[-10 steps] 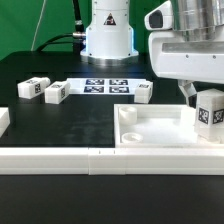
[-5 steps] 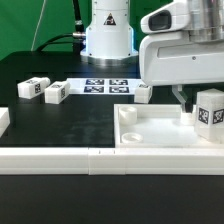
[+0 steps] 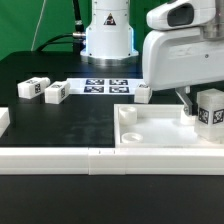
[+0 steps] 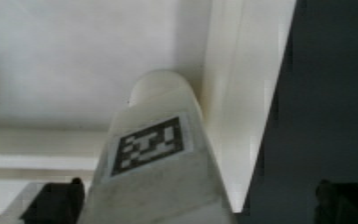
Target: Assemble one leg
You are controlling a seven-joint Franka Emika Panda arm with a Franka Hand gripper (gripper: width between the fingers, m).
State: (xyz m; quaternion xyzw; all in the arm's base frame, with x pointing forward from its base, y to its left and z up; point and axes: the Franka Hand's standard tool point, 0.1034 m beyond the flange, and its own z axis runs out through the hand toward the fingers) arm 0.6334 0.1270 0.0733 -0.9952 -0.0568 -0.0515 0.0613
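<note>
My jaws are apart and grip nothing. The leg (image 4: 158, 150) stands upright on the white panel (image 3: 160, 135), at the exterior view's right of the desk (image 3: 70, 125). Its long axis runs straight down between my jaws, closer to one.

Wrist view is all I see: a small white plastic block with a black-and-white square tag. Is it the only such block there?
Observer: No. The exterior view shows three more white tagged blocks on the black table: two at that view's left, one near the middle.
Operator: What does mine stand on?
Observer: Your leg stands upright at the front corner, that view's right, of a large white square tray-like panel.
Operator: Anything behind?
Observer: A thin flat white marker board lies before the arm's white base.
</note>
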